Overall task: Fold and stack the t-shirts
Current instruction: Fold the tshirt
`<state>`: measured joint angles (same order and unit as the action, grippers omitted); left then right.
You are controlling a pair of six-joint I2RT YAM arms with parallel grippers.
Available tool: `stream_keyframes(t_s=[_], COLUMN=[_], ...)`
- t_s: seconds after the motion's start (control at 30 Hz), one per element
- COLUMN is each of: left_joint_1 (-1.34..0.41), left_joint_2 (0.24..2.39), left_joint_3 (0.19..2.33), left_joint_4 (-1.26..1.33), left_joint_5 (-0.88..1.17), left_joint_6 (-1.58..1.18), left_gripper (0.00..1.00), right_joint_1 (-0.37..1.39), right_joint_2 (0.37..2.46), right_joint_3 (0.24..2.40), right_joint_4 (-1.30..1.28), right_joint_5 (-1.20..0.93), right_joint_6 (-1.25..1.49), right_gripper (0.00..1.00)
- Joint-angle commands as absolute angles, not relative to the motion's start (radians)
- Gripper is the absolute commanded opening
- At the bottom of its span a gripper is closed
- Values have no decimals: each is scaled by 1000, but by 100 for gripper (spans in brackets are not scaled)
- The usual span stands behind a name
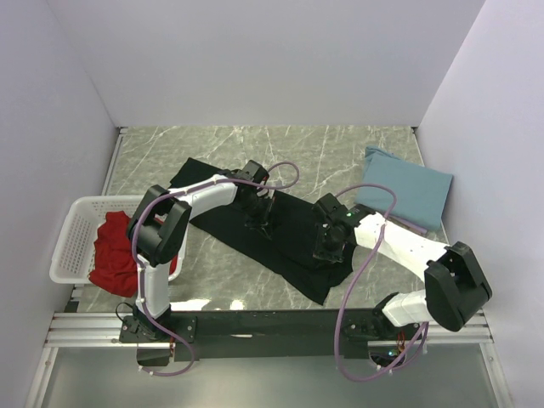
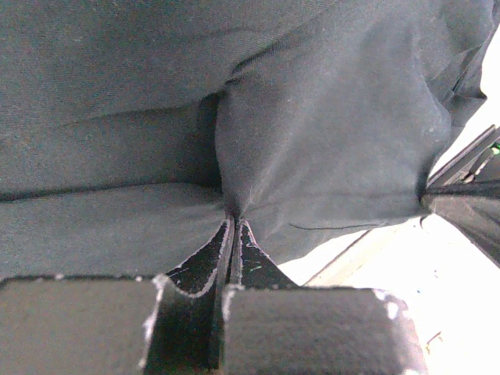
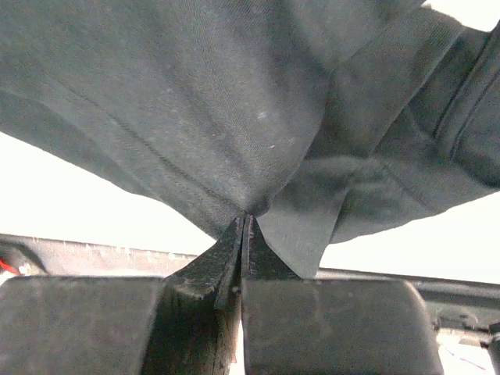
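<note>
The black t-shirt (image 1: 285, 234) lies as a long diagonal band across the middle of the table. My left gripper (image 1: 257, 217) is shut on a pinch of the black cloth (image 2: 328, 133), which bunches at its tips (image 2: 234, 220). My right gripper (image 1: 330, 246) is shut on another pinch of the black shirt (image 3: 195, 94) near its front right part, the cloth hanging from its tips (image 3: 245, 217). The red t-shirt (image 1: 115, 251) is crumpled in the basket at the left. The dusty-blue t-shirt (image 1: 406, 189) lies folded at the back right.
The white latticed basket (image 1: 72, 238) stands at the table's left edge, by the left arm's base. White walls enclose the table on the left, back and right. The black rail (image 1: 280, 325) with the arm bases runs along the near edge.
</note>
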<state>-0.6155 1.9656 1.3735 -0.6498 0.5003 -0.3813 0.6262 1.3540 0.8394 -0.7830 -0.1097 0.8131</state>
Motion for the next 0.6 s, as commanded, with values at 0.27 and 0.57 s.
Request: stream_keyframes(t_s=[0.27,0.57], left_joint_1=[-604,-604], left_joint_2=[1930,1934], left_joint_3=[1374,1399], left_joint_4=[-673,-709], left_joint_5=[483,451], left_joint_6=[-341,-321], left_gripper=[0,2], right_joint_1=[660,696], right_joint_2=[1354,1450], right_joint_3=[902,943], right_joint_4=[-838,-845], right_joint_5=[-296,-296], right_joint_6=[773,762], right_gripper=[0,0])
